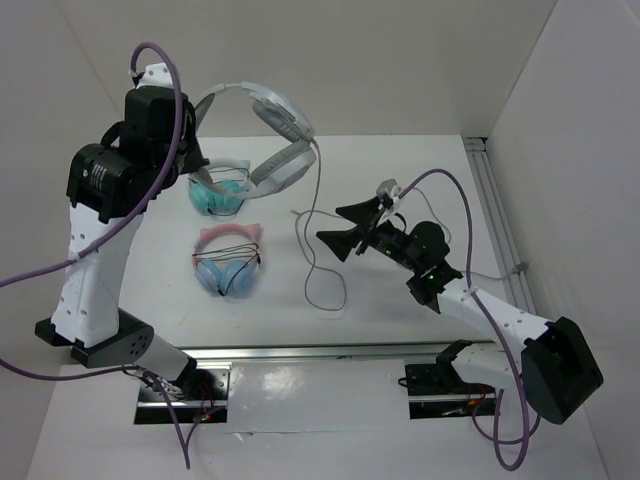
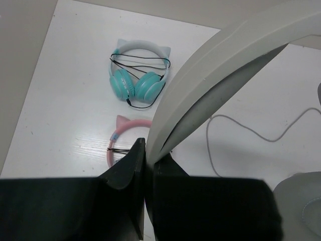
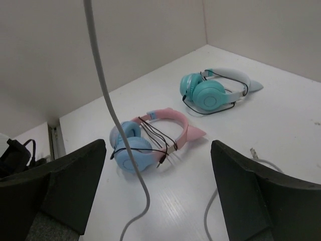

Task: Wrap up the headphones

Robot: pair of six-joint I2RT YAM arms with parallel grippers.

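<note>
**Above the far-left surface, the left pincer grips the headband**

Up at the far left, the left pincer (image 1: 197, 118) is pressed together on the wide headband of the headphones (image 1: 272, 100). In the left wrist view its two black fingers (image 2: 125, 173) pinch the band's pale edge (image 2: 220, 65) between them. The band arches up off the surface (image 1: 430, 170), and the grey ear cups hang below it, just beside the teal pair (image 1: 218, 192). The thin grey cable (image 1: 312, 255) drops from the cups and lies in loose loops on the surface, right of the pink-banded pair (image 1: 228, 264).

Near the middle, the right pincer (image 1: 342, 226) is spread wide and holds nothing. In the right wrist view the cable (image 3: 104, 85) hangs down through the gap between its fingers (image 3: 75, 186), closer to the finger on the left of that view. I cannot tell whether it brushes that finger. Beyond the gap lie the pink-banded pair (image 3: 150, 135) and the teal pair (image 3: 210, 90), each with its own dark cord wound around it.
</note>
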